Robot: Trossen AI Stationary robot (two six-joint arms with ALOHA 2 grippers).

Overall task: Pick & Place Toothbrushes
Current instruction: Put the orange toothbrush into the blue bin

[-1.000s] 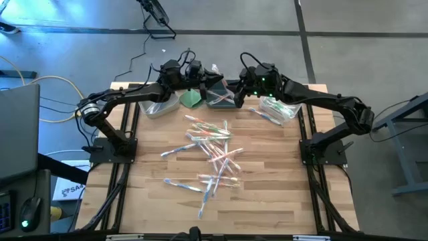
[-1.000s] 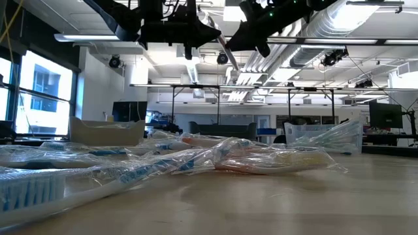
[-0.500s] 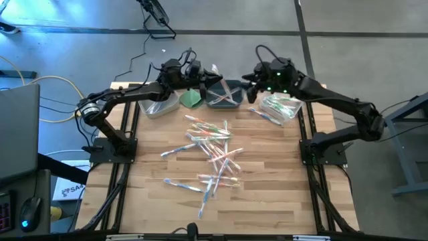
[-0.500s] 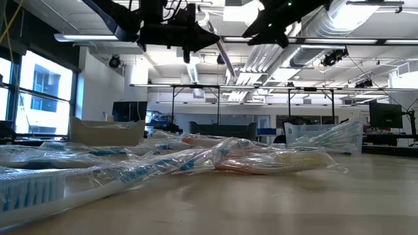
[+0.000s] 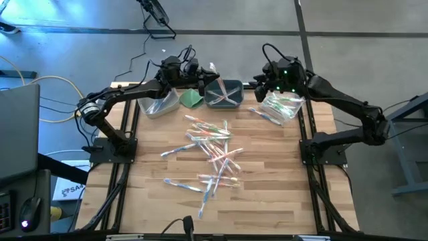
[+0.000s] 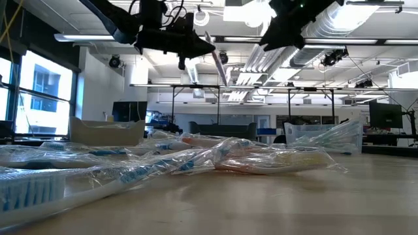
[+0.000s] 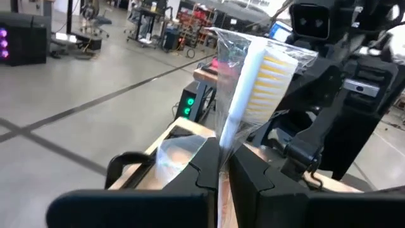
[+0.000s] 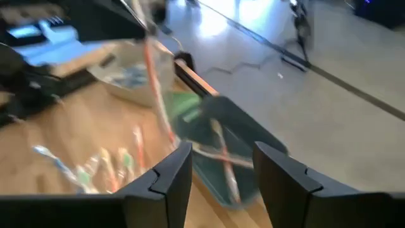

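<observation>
My L hand (image 7: 219, 166) is clamped on a wrapped toothbrush (image 7: 253, 76), held high at 12 o'clock over the dark bin (image 5: 224, 94) for dropping. R hand (image 8: 218, 166) apart, empty. Pile (image 5: 210, 157) mid-desk (image 5: 267, 201).

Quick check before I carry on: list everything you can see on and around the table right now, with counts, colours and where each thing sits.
loose toothbrushes: a pile, too many to count, pale wrapped sticks with blue, green and pink-orange parts, mid-table.
held toothbrush: one, wrapped, white with yellowish bristles, upright in the left gripper.
dark bin: one, dark grey, far edge centre, a few toothbrushes inside.
clear bin left: one, see-through, far left.
clear bin right: one, see-through, far right, toothbrushes inside.
green cloth: one, folded, between the left clear bin and the dark bin.
table: one, light wood.
left gripper: shut on the held toothbrush, above the dark bin.
right gripper: open, empty, near the right clear bin.
</observation>
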